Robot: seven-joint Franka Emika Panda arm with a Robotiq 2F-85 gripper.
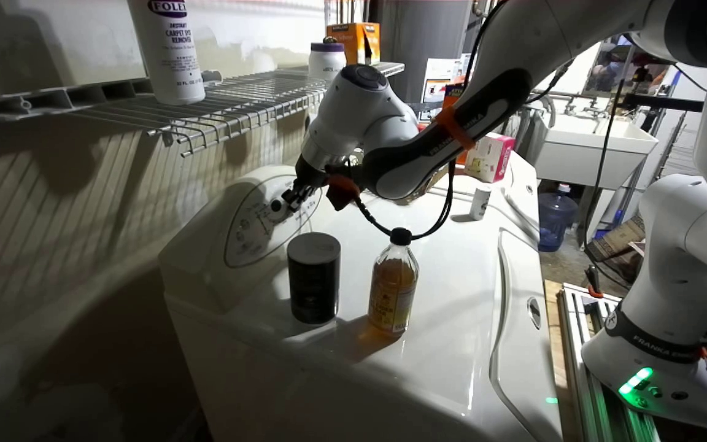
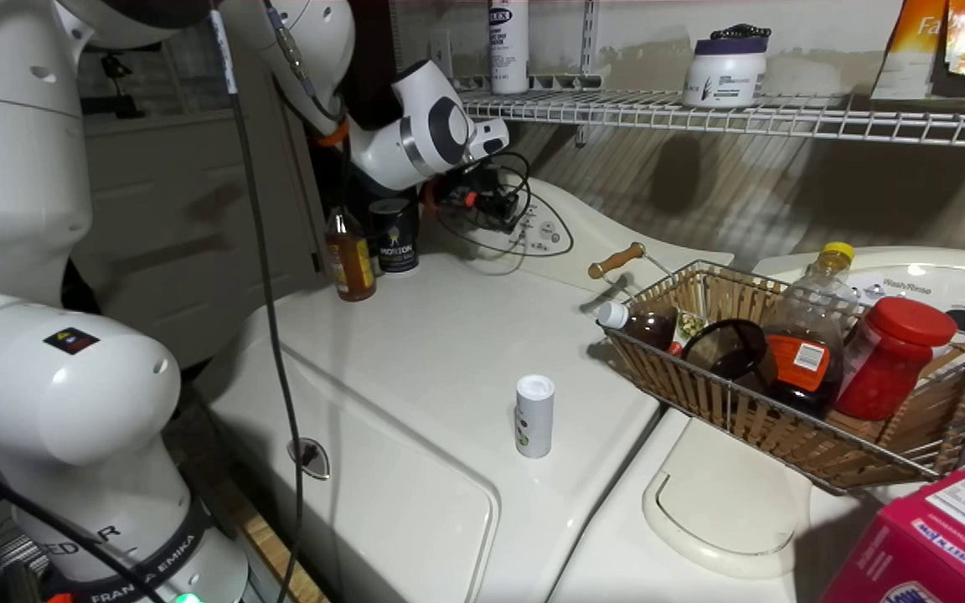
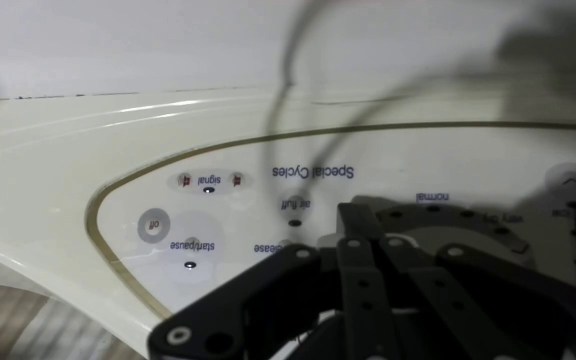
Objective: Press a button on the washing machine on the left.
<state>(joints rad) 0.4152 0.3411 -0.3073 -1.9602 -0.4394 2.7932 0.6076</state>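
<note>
Gripper (image 3: 363, 221), black, two-fingered: fingers (image 3: 365, 292) drawn together side by side, nothing seen in their hold; tips over an oval, pale grey, brown-edged control panel (image 3: 253, 215), contact cannot be told. Arm (image 1: 494, 110), white with black sections and orange bands: reaching across from its white base (image 1: 660, 344), forearm sloping down, wrist bent, gripper aimed downward in both exterior views. Washing machine (image 2: 415, 352), large, glossy white, rounded: beneath the arm, beside the base, bearing the panel along its back. Print upside down in the wrist view, "off", "start/pause" and "signal" legible. Round, pale dial (image 1: 277, 212): just beside the fingers in an exterior view. On the machine's top: dark cylindrical canister (image 1: 314, 282) and clear, black-capped bottle (image 1: 394, 288) of amber liquid, side by side; small white cylinder (image 2: 535, 419), well apart. Adjoining: second white appliance (image 2: 616, 536), bearing slatted wood-and-wire basket (image 2: 750, 419). Above: white wire shelf (image 2: 868, 126).
</note>
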